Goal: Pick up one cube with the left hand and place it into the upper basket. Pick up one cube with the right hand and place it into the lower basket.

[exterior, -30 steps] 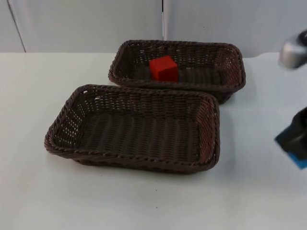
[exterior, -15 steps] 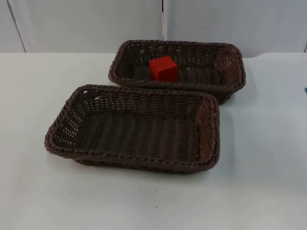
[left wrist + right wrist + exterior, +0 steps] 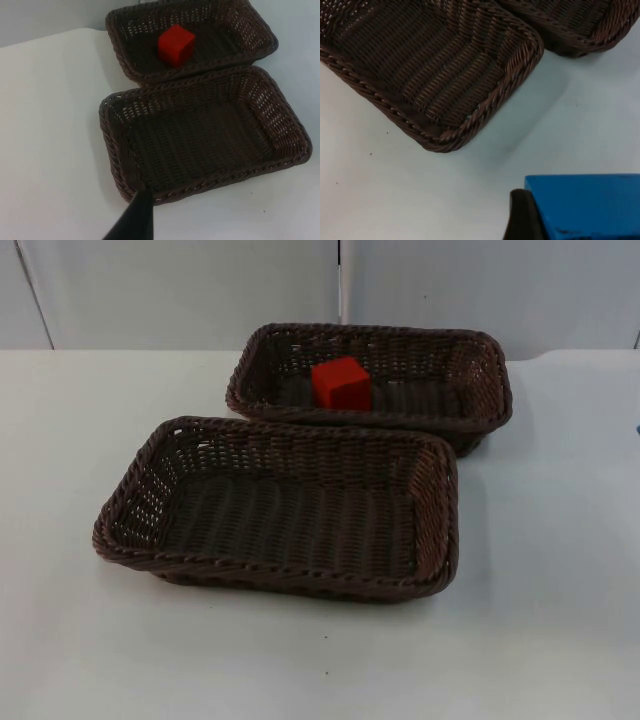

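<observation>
Red cube [image 3: 341, 383] sits inside upper basket [image 3: 480, 350], toward the far edge of the white surface [image 3: 80, 640]. Left half of the task looks done.

Lower basket [image 3: 130, 540] holds nothing, so the right half is still open.

Right hand [image 3: 530, 215]: blue cube [image 3: 585, 205] pressed against its finger; it appears pinched on the cube, above the surface just off the lower basket's corner. Judged remaining: carry over the rim, release.

Left hand [image 3: 132, 220]: waits above the surface beside the lower basket's rim. One fingertip visible; cannot tell spread or pressed together.
</observation>
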`<state>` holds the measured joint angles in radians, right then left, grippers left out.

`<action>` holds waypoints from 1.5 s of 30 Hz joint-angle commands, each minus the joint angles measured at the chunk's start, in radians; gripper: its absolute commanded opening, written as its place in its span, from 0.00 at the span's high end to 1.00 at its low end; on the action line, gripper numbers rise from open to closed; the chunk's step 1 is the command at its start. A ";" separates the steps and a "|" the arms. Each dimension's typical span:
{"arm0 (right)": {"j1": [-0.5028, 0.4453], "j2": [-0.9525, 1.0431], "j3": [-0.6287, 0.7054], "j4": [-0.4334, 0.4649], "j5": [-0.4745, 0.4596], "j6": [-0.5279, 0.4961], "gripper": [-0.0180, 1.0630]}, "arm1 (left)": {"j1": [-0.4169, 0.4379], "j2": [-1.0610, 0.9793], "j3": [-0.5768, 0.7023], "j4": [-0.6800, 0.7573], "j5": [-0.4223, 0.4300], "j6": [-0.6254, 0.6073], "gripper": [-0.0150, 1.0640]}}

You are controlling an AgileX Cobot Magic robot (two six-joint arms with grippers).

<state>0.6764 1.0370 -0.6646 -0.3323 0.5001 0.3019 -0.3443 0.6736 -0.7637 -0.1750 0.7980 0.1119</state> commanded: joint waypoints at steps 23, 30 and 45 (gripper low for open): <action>0.061 0.400 -0.254 0.053 -0.010 -0.089 0.98 | -0.004 -0.007 0.002 0.011 -0.043 -0.007 0.04; 0.102 0.599 -0.430 0.053 -0.008 -0.093 0.98 | -0.004 -0.007 0.002 0.019 -0.044 -0.007 0.04; 0.116 1.066 -0.863 0.102 -0.006 -0.093 0.98 | -0.004 -0.007 0.002 0.031 -0.044 -0.007 0.04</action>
<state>0.7850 2.0517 -1.4740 -0.2425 0.5011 0.2134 -0.3443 0.6736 -0.7637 -0.1490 0.7701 0.1119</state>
